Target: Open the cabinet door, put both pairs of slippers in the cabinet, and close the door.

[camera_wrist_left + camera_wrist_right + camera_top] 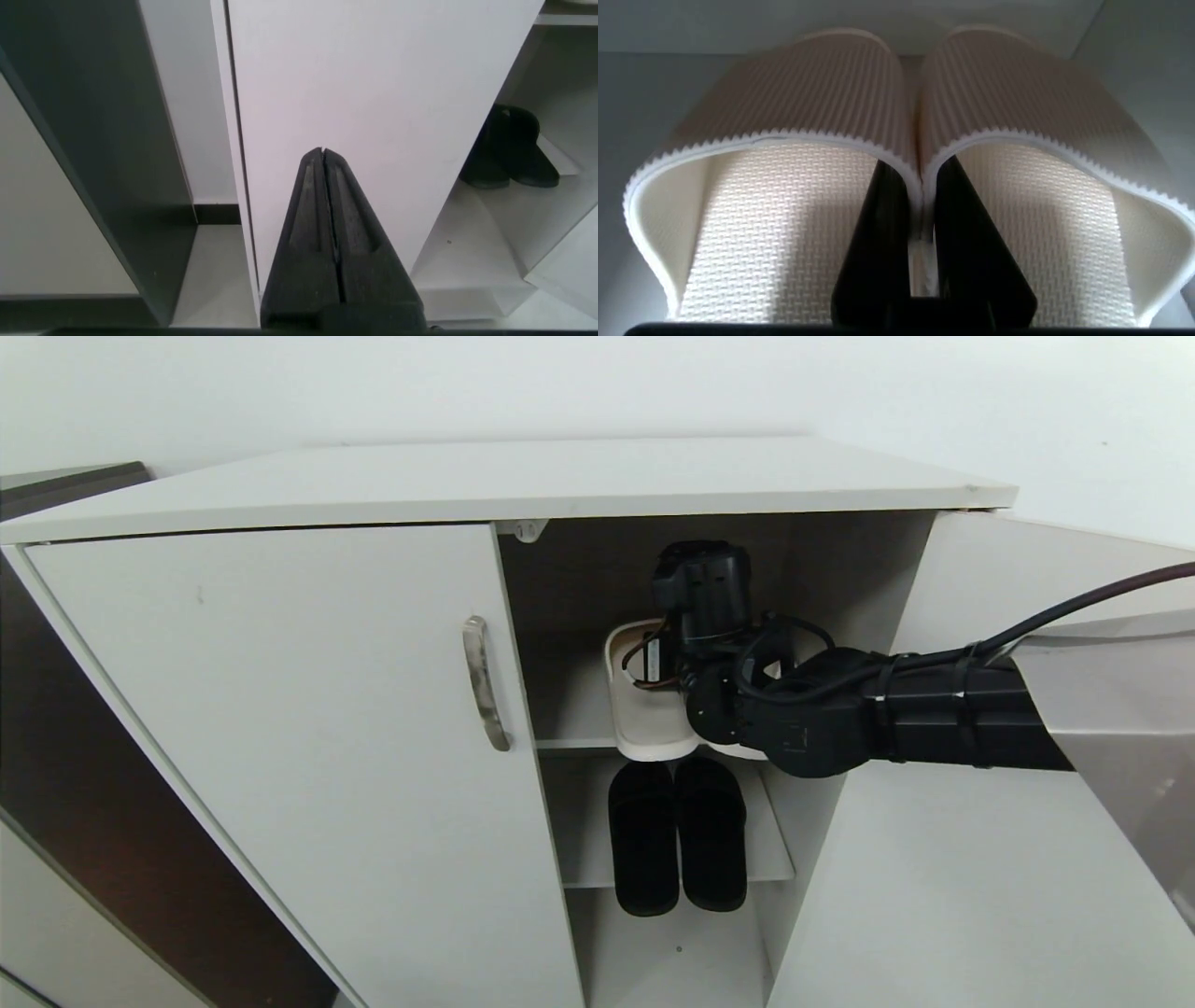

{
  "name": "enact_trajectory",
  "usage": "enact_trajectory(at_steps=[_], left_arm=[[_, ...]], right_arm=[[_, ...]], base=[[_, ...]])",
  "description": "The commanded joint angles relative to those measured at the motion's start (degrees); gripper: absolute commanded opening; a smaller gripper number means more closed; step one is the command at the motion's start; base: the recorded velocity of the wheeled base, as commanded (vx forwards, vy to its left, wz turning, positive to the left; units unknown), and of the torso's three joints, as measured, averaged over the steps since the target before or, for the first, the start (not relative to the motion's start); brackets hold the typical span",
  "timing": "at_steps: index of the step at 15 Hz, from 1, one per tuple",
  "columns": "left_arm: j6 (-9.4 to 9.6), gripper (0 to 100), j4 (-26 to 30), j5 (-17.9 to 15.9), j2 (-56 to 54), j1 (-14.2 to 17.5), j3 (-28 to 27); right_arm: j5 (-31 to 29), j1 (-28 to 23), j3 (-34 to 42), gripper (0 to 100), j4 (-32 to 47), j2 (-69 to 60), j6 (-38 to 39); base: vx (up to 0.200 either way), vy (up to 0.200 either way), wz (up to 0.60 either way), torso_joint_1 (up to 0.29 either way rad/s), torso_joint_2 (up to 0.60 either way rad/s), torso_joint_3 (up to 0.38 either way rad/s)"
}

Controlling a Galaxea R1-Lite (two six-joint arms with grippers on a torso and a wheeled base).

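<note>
Right wrist view shows the right gripper pinched narrowly on the two inner strap edges of the white slippers. The pair lies at the upper shelf of the cabinet, heels projecting past its front edge, with the black slippers on the shelf at 6 o'clock. Releasing here risks the overhanging pair tipping off, or a strap snagging a finger on withdrawal. Clearance is tight: the closed left door lies at 9 o'clock (the left gripper, fingers pressed together, hangs before it), the open right door at 3 o'clock and the cabinet top at 12, so the free room lies straight back.
</note>
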Motion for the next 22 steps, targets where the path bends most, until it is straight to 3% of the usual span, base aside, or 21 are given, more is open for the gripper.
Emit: enact_trajectory(at_steps=[1,9,10,16,22], left_arm=[[-0.04,0,0.0,0.0,0.0,0.0,0.0],[-0.04,0,0.0,0.0,0.0,0.0,0.0],[-0.04,0,0.0,0.0,0.0,0.0,0.0],[-0.04,0,0.0,0.0,0.0,0.0,0.0],[-0.04,0,0.0,0.0,0.0,0.0,0.0]], right_arm=[[0.0,-0.2,-1.0,0,0.0,1.5,0.0],[0.0,-0.3,-0.9,0,0.0,1.9,0.0],[0.0,-0.2,-0.9,100,0.0,1.9,0.0],[-0.2,0.3,1.4,100,0.0,0.0,0.0],[-0.6,6.1,19.1,100,-1.9,-13.3,0.3]], base=[[0.000,0.000,0.00,0.000,0.00,0.000],[0.000,0.000,0.00,0.000,0.00,0.000],[0.000,0.000,0.00,0.000,0.00,0.000],[0.000,0.000,0.00,0.000,0.00,0.000],[0.000,0.000,0.00,0.000,0.00,0.000]])
